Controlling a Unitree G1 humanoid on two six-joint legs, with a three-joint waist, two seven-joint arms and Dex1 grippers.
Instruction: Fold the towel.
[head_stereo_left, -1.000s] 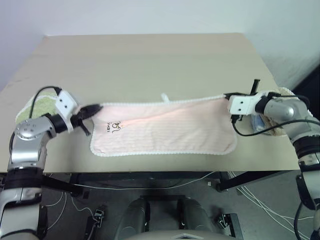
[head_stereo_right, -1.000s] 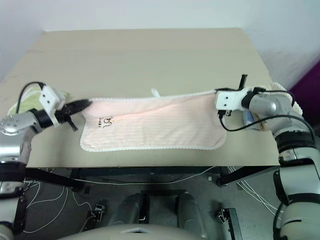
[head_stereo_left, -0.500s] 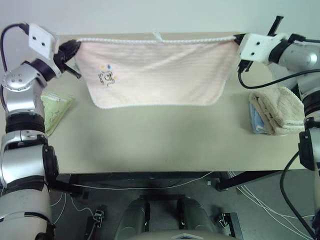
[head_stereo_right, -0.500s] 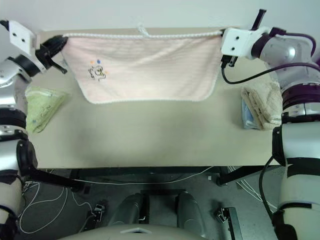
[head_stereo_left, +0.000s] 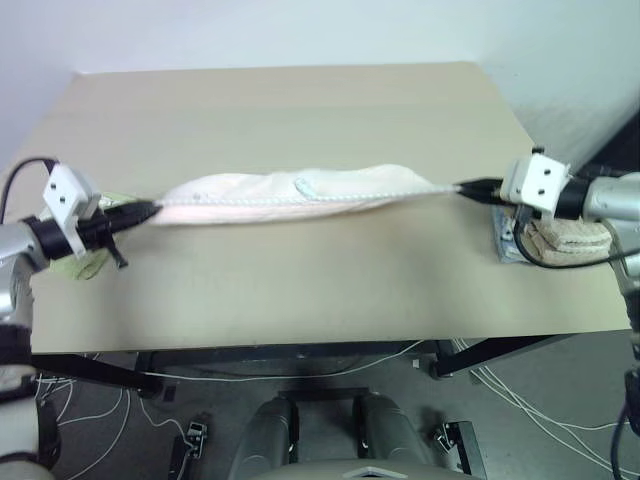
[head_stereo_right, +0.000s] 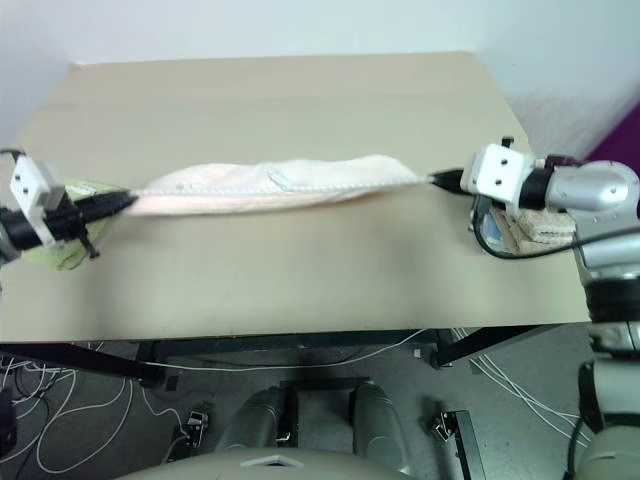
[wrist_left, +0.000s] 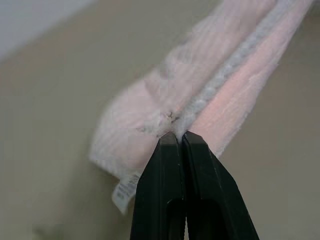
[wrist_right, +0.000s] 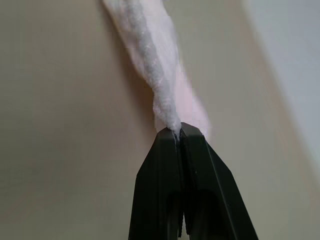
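While stretched: towel (head_stereo_left: 290, 191) between grippers

The left hand (wrist_left: 177, 136) has its two black fingers (wrist_left: 162, 190) pressed together, pinching the towel (wrist_left: 220, 85) at its white scalloped edging. From the fingertips the pale pink cloth runs away from the hand, bunched in long folds, the edging a pale band along its middle. A small white tag (wrist_left: 125, 190) hangs from the cloth just beside the fingers. The tan worktop (wrist_left: 55, 125) lies beyond
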